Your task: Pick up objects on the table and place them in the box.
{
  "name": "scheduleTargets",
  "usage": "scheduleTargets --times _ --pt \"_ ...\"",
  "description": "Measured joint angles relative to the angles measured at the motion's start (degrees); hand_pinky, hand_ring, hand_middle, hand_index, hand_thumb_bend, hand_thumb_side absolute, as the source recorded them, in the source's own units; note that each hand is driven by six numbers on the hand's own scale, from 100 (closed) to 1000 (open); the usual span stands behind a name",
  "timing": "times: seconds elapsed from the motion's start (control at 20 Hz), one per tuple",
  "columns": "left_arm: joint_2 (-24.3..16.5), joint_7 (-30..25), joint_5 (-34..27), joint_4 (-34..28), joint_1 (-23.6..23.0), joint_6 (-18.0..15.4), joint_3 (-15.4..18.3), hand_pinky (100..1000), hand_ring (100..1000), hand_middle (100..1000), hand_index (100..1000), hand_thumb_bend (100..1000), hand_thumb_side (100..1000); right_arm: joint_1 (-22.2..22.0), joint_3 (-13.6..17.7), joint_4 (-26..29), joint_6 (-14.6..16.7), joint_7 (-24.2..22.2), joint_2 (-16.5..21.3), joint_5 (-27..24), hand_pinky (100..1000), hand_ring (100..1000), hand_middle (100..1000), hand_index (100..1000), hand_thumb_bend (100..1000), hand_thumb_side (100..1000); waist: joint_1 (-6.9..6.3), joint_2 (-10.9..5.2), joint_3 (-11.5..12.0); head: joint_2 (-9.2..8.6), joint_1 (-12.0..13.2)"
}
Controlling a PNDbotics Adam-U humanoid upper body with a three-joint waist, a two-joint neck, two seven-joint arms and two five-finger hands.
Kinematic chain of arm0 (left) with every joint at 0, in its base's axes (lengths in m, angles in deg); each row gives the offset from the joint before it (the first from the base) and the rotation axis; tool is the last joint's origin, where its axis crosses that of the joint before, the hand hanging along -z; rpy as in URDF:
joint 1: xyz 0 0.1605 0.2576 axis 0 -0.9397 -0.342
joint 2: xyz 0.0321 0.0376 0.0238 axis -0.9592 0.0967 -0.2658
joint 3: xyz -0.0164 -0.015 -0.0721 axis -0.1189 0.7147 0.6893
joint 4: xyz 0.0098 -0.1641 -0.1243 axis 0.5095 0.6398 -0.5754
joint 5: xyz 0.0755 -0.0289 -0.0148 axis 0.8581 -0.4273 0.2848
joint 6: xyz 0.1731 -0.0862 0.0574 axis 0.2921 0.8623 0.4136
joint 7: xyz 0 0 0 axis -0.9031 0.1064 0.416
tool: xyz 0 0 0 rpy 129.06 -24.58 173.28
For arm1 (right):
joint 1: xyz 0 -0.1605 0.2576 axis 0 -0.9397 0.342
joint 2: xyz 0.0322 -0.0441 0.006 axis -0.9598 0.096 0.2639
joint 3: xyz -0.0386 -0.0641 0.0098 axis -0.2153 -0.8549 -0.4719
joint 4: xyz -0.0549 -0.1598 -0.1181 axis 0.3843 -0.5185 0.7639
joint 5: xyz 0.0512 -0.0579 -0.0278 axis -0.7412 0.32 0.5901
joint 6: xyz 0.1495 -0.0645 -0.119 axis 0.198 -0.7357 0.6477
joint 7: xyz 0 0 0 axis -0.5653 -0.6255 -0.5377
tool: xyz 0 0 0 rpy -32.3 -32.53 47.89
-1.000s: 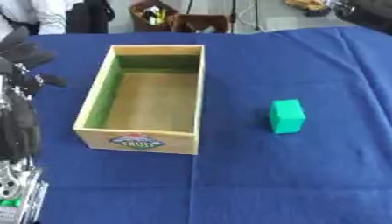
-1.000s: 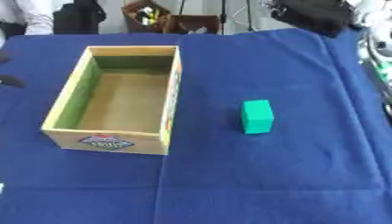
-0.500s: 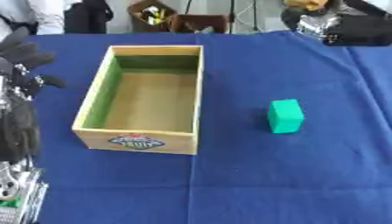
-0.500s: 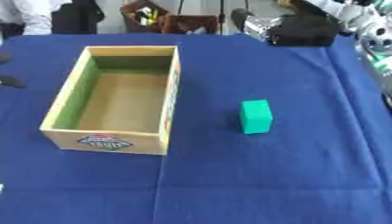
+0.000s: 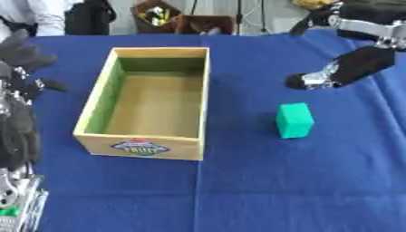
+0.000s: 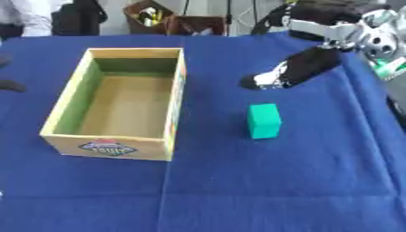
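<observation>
The right hand enters from the upper right and hangs above the blue tablecloth, its dark fingers extended downward and to the left, holding nothing. Just below and slightly right of the fingertips, apart from them, the green block stands upright on the cloth. No object lies between the hand and the block. Further left of the hand, well apart from the block, sits the open wooden box, with green inner walls, nothing inside, and a fruit label on its near face. The left hand shows at the left edge beside the box, fingers up and relaxed, holding nothing. Beyond the hand, past the far table edge, stand a brown container and dark equipment.
</observation>
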State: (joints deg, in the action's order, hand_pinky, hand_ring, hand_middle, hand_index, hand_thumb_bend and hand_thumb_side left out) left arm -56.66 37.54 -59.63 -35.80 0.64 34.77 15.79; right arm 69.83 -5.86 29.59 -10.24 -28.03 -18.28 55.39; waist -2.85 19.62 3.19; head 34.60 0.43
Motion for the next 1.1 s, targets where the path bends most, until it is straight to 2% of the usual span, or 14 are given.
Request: scheduleTargets --times 0.1,0.35,0.6,0.65,1.1 --pt "0.0 0.0 0.0 0.0 0.0 0.0 0.0 491 731 878 733 100 969 0.2 -0.1 -0.7 0.6 -2.4 0.0 -0.1 917 976 865 957 535 606 0.00 0.00 0.0 -0.01 0.0" --pt "0.0 -0.2 0.0 0.0 0.0 0.0 0.0 490 732 878 733 100 969 0.5 -1.6 -3.3 2.3 -5.6 -0.1 0.1 921 978 889 972 505 550 0.01 0.14 0.0 -0.21 0.0" --pt "0.0 -0.2 0.0 0.0 0.0 0.0 0.0 490 732 878 733 100 969 1.0 -3.0 -6.6 3.7 -6.0 -0.6 1.0 916 976 893 978 448 509 -0.03 0.26 0.0 -0.40 -0.2" --pt "0.0 -0.2 -0.1 0.0 0.0 0.0 0.0 490 732 878 733 100 969 1.0 -3.3 -7.2 3.9 -6.0 -0.8 1.3 916 977 893 980 460 484 -0.03 0.33 0.1 -0.41 -0.2" --pt "0.0 -0.4 -0.1 0.0 0.0 0.0 -0.3 490 734 880 733 100 968 1.0 -5.3 -12.1 5.1 -6.0 -2.4 3.3 913 976 894 984 452 482 -0.19 0.76 0.4 -0.46 -0.5"
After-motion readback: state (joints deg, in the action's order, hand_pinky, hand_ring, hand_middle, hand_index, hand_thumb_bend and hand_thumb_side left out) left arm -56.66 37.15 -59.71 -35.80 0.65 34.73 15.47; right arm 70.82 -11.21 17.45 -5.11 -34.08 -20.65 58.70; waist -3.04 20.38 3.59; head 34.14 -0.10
